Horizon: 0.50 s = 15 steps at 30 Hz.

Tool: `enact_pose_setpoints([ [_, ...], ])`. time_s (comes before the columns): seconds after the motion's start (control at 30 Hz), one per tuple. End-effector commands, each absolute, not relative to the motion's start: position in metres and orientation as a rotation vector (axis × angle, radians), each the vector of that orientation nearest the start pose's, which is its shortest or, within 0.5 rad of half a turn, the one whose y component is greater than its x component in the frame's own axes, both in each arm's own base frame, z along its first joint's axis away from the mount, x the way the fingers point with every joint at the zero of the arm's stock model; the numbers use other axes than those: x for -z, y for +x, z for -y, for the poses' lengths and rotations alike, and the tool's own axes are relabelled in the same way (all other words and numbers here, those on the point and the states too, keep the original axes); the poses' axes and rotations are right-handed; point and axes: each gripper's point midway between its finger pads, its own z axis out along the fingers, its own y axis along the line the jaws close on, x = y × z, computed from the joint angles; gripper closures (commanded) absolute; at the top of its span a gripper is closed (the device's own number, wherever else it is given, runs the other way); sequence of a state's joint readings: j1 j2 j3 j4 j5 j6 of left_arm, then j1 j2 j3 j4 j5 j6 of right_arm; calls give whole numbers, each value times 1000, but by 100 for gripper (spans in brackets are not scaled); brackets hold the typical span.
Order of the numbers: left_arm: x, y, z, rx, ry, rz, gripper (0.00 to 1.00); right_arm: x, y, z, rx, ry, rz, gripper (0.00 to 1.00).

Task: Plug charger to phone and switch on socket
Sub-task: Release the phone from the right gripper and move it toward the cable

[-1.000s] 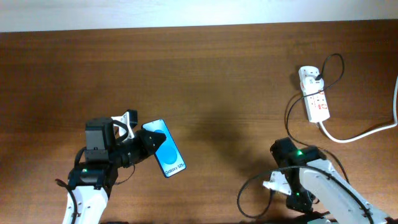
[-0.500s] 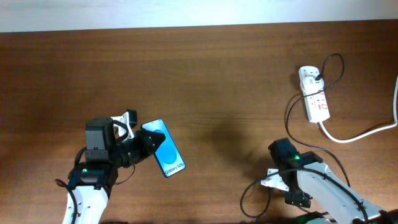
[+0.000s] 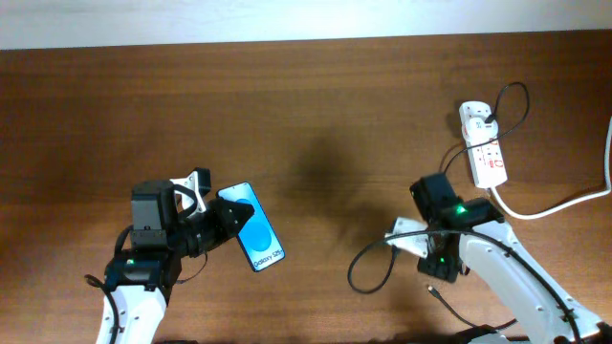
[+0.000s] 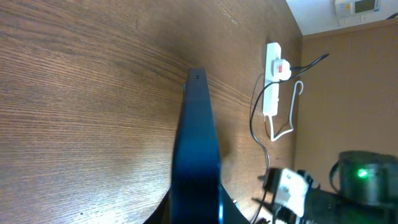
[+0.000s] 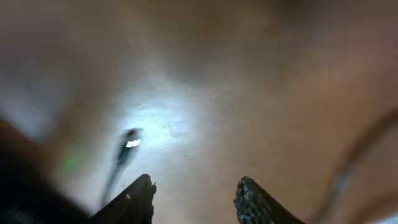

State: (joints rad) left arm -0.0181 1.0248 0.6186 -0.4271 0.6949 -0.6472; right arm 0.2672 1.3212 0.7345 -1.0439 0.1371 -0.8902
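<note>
My left gripper [image 3: 218, 227] is shut on the phone [image 3: 254, 227], holding it at an angle with its blue screen up. In the left wrist view the phone [image 4: 196, 143] shows edge-on between the jaws [image 4: 196, 214]. The charger is a thin black cable [image 3: 368, 266] looping on the table; its plug head [image 3: 489, 120] sits in the white socket [image 3: 484, 145] at the far right. My right gripper [image 3: 438, 269] is open and empty above the table. In the blurred right wrist view, the connector tip [image 5: 130, 142] lies just beyond the left finger of the open jaws [image 5: 196, 193].
The socket's thick white cord [image 3: 559, 203] runs off the right edge. The socket [image 4: 274, 73] and my right arm [image 4: 364, 180] show in the left wrist view. The wooden table [image 3: 316, 115] ends at a pale back edge.
My right arm has swung away from the front edge, toward the table's middle and the socket, dragging its own wire loop leftward. The left arm and phone have not moved.
</note>
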Motion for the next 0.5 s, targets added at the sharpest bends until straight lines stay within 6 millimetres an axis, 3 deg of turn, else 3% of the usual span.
enact_pose_setpoints([
  [0.0,-152,270,116,1148,-395,-2396,90,-34,149,-31,104,-1897,-2720,39],
  [0.17,-150,271,113,1125,-406,-2396,86,-20,111,-19,48,-1984,-2816,37],
  [0.33,-150,272,113,1117,-409,-2396,84,-9,106,-15,47,-1965,-2922,36],
  [0.4,-150,272,113,1117,-409,-2396,84,-6,104,-14,42,-1952,-2965,47],
  [0.47,-150,272,113,1117,-410,-2396,83,1,108,-22,-4,-1926,-2948,51],
])
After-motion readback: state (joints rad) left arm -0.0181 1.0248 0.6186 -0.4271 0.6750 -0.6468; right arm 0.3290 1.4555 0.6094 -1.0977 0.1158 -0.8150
